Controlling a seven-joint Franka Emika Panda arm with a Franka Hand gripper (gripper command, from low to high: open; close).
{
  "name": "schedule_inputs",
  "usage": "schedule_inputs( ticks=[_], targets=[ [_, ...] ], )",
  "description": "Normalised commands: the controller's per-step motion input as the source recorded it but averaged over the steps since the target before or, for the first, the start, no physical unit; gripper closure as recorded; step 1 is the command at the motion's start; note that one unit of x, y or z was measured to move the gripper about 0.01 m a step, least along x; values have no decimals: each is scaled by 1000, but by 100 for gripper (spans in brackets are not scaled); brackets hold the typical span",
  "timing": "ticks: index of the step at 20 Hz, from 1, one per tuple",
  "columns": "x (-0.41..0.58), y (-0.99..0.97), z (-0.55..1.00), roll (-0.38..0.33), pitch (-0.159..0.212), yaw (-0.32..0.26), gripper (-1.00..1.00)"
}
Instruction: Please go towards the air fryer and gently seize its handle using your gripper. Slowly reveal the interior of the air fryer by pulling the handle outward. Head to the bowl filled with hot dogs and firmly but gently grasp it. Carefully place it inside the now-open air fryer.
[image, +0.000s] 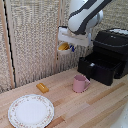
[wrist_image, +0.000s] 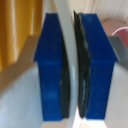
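On the exterior view's left, a large flat floral-rimmed plate (image: 31, 110) lies on the pale wooden table (image: 107, 97), with one short orange-yellow hot dog piece (image: 42, 88) lying loose on the boards beyond it. One pink mug (image: 80, 83) stands near the middle. Above it the white and grey robot arm (image: 84, 15) reaches down from the top, its wrist bent toward the exterior view's left, and the dark blue-tipped gripper (image: 67, 48) holds the small round white bowl (image: 63, 47) of orange-yellow pieces in the air, well clear of the table. On the right, the large black air fryer (image: 113, 45) has its drawer (image: 98, 66) pulled out; its handle is not discernible.

The wrist view shows the two blue pads (wrist_image: 54, 65) pinched onto the bowl's thin white rim (wrist_image: 68, 60).
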Motion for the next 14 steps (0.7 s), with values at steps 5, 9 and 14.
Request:
schedule_inputs(
  ticks=[5, 9, 14],
  targets=[
    [-203, -816, 309, 25, 18, -134, 100],
    [-139, -959, 131, 27, 0, -81, 100],
    [-85, -983, 6, 39, -12, -64, 100]
  ],
)
